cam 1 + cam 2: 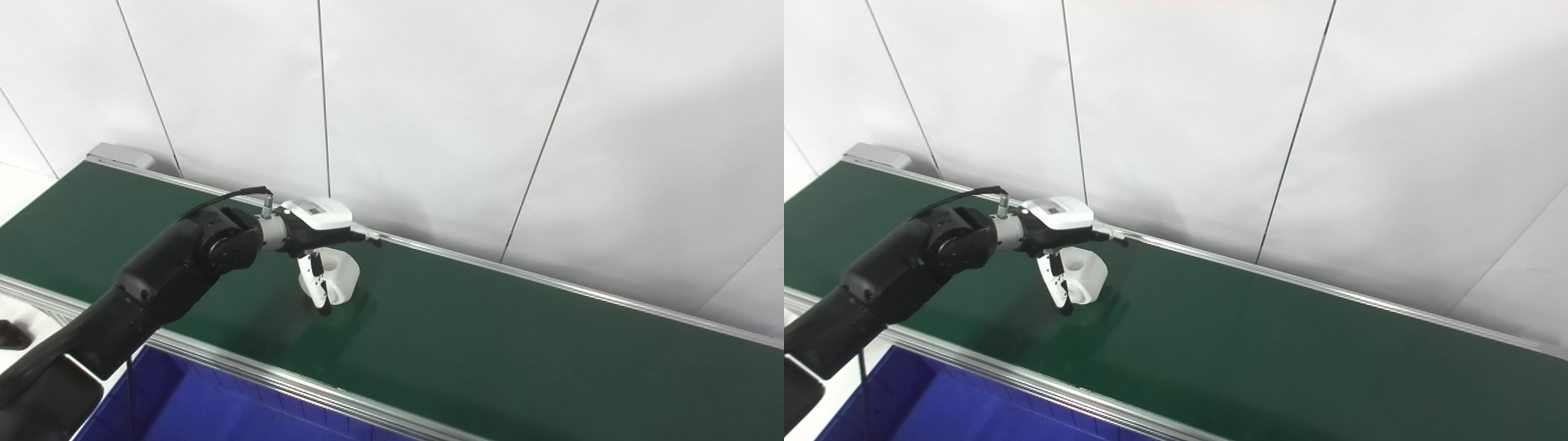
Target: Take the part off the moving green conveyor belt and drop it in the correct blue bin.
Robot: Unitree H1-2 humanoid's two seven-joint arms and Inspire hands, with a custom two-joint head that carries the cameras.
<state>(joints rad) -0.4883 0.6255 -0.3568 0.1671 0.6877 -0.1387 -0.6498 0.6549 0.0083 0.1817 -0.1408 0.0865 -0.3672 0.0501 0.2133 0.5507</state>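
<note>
1. The left hand (318,236) is reaching out over the belt (490,331), palm down, at the end of a black arm (165,275) that is coming in from the lower left and bending at the wrist.
2. Its fingers (316,288) are curling downward around the part (338,278), and one finger (366,235) is pointing straight out toward the belt's far rail.
3. The hand is open over the part; whether the part is lifted clear of the belt or is still touching the surface, I cannot tell.
4. The right hand is not showing in either view.
5. Counting: one arm, one hand, one part, one belt, one bin (202,404).
6. The part is looking white and smooth, a short cup-like or ring-like piece with a rounded wall and a hollow showing at its top.
7. It is sitting under the palm, near the middle of the belt's width, toward the left half of the belt.
8. The bin is lying below the belt's near rail (275,373), at the bottom left, blue and open at the top.
</note>
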